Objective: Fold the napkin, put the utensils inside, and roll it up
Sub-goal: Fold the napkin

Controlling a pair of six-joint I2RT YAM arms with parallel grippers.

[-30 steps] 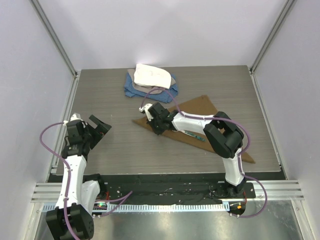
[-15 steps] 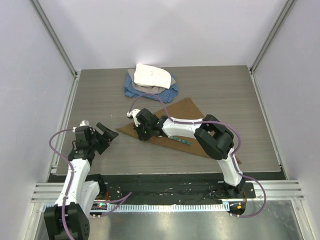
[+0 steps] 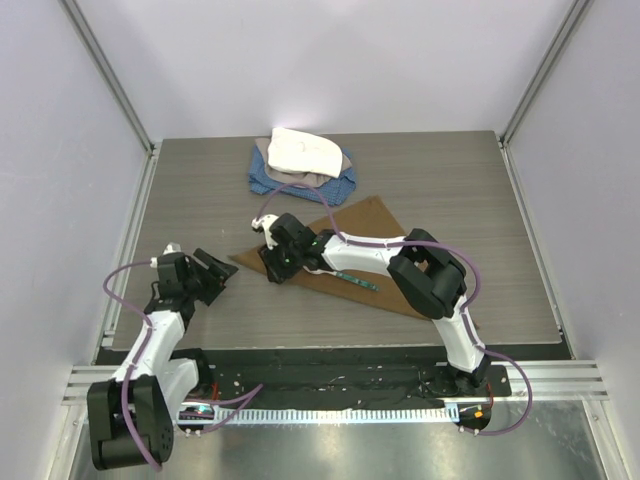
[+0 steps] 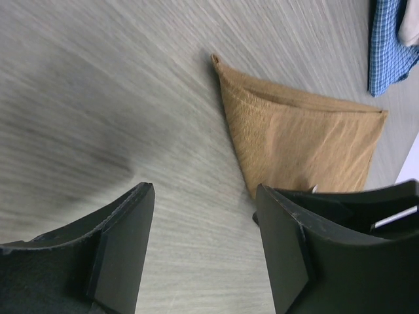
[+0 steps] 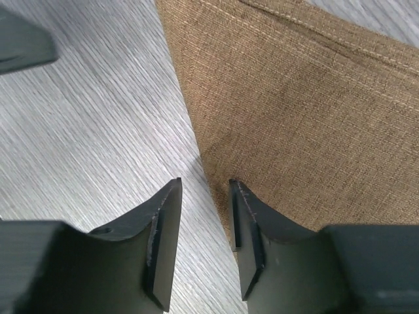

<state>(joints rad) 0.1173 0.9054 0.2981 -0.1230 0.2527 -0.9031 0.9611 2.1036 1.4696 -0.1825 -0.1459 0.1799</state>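
Nothing here can be read. No lettering, brand, number or sign shows on the napkin (image 3: 375,215), the blue cloth (image 3: 265,183), the white cloth (image 3: 300,150) or the table (image 3: 450,175).

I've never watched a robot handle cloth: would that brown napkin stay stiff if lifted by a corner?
Probably not: the napkin lies folded over itself, hugging the table, so it likely droops. Its coarse weave should resist slipping. It looks thin, so probably light.

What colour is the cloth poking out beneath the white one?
That cloth is blue with small checks, clearest in the left wrist view.
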